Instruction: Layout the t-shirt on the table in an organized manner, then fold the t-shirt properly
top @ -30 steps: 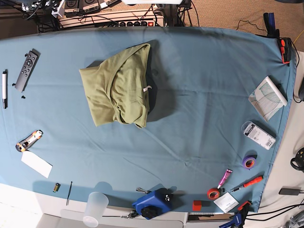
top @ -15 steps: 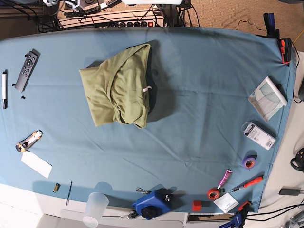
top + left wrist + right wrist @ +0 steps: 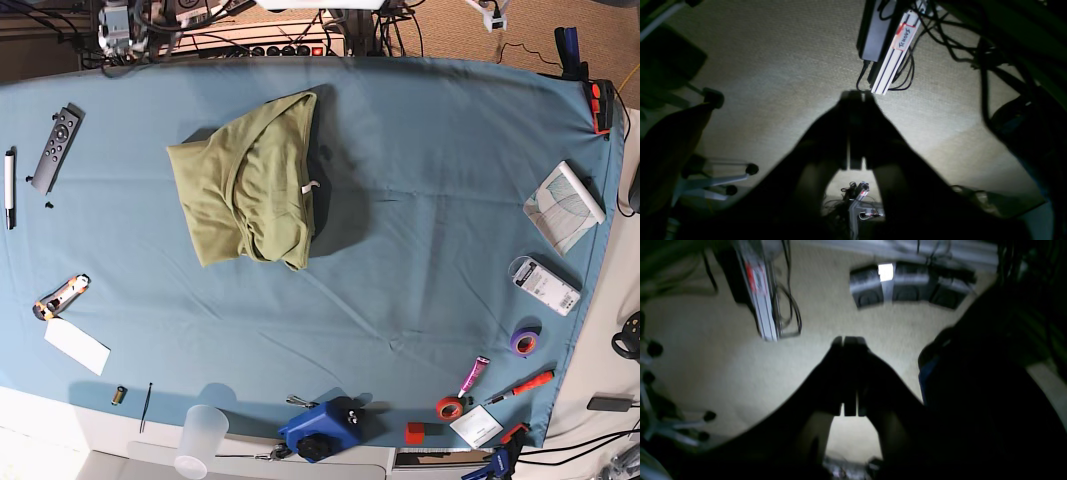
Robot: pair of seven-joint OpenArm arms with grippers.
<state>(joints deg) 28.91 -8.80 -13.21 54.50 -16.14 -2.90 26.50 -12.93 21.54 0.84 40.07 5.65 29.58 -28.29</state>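
Olive-green cotton, the t-shirt (image 3: 250, 180) is lying bunched in a rumpled heap on the teal table (image 3: 430, 240), left of centre toward the far edge, untouched. The left gripper (image 3: 855, 96) and right gripper (image 3: 847, 341) are hanging over carpet, jaws pressed together, empty. Laying out is not yet begun; next, both must open and reach for the shirt's edges.

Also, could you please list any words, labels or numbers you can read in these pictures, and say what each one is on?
"TCHOUS" (handwritten, last letters uncertain): on the red-edged white label stuck to the aluminium rail on the floor, left wrist view.
The same kind of label in the right wrist view: too blurred to read.
White tag on the t-shirt: too small to read.
Remote control, white packet, small card on the table: markings too small to read.
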